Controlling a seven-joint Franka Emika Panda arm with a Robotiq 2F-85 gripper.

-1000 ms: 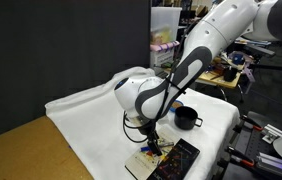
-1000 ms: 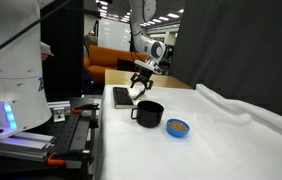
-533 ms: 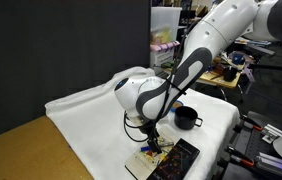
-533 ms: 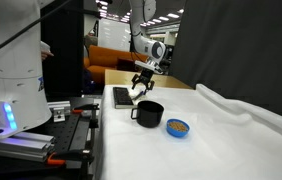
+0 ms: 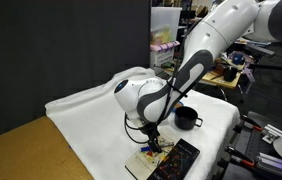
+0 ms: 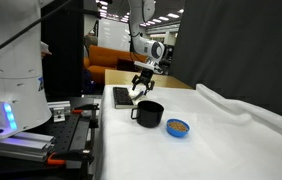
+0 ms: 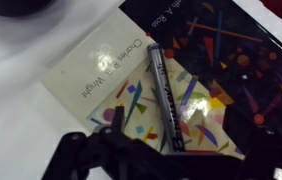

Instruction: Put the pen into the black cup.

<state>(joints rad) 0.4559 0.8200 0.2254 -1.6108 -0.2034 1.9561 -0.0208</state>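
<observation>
The grey pen (image 7: 164,95) lies flat on the colourful cover of a book (image 7: 91,75). My gripper (image 7: 176,152) hangs just above it, open, with one finger on each side of the pen's near end. In both exterior views the gripper (image 5: 153,143) (image 6: 139,90) is low over the book at the table's edge. The black cup (image 5: 186,118) (image 6: 148,113) stands upright on the white cloth a short way from the book, with its handle to the side. The pen shows as a thin stick in the exterior views.
The other half of the book's cover is black. A small blue bowl sits next to the cup. A white cloth (image 5: 91,110) covers the table, bunched along one edge. Equipment stands past the table's edge (image 6: 21,130).
</observation>
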